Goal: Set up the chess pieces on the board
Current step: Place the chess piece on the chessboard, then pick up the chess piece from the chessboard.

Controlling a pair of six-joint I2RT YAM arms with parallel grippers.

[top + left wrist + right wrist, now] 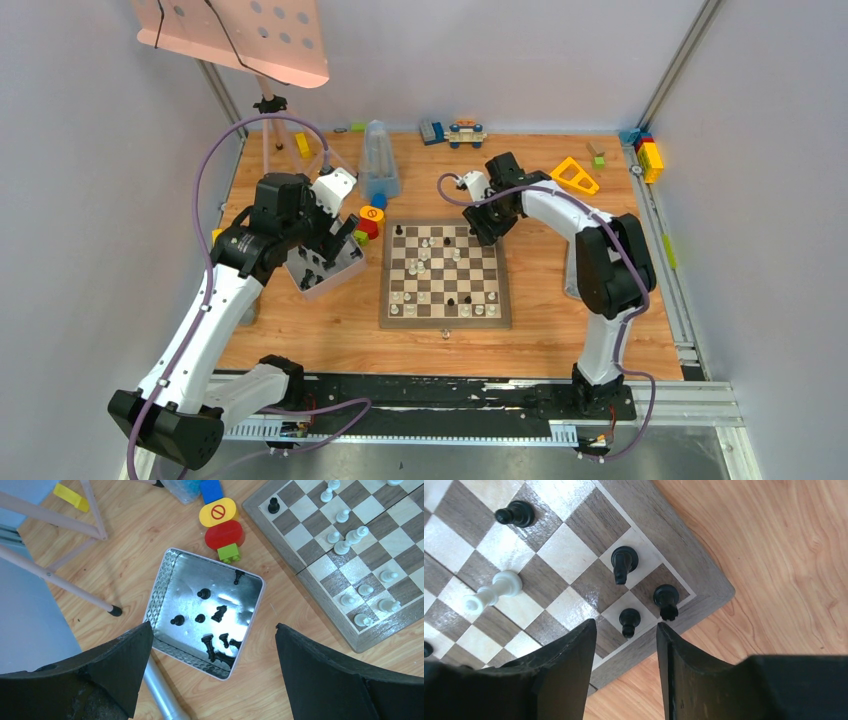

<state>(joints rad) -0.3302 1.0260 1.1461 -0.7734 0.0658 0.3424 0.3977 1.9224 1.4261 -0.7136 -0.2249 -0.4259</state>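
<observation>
The board (445, 321) lies mid-table with white and black chess pieces scattered on it. My left gripper (327, 243) is open and empty above a grey metal tray (184, 574) that holds several black pieces (218, 612). The board's left edge (310, 576) with white pieces (345, 542) shows to the right of the tray. My right gripper (487, 232) is open and empty over the board's far right corner (696, 575). A black pawn (629, 620) stands just ahead of its fingertips, with a black knight (624, 562) and another black piece (666, 601) close by. A white piece (494, 592) stands further in.
Stacked yellow and red toy blocks (222, 522) lie between tray and board. A pink stand's legs (50, 515) are left of the tray, and a metal tube (160, 695) lies beside it. A clear container (378, 160), toy car (465, 130) and yellow block (575, 175) sit at the back.
</observation>
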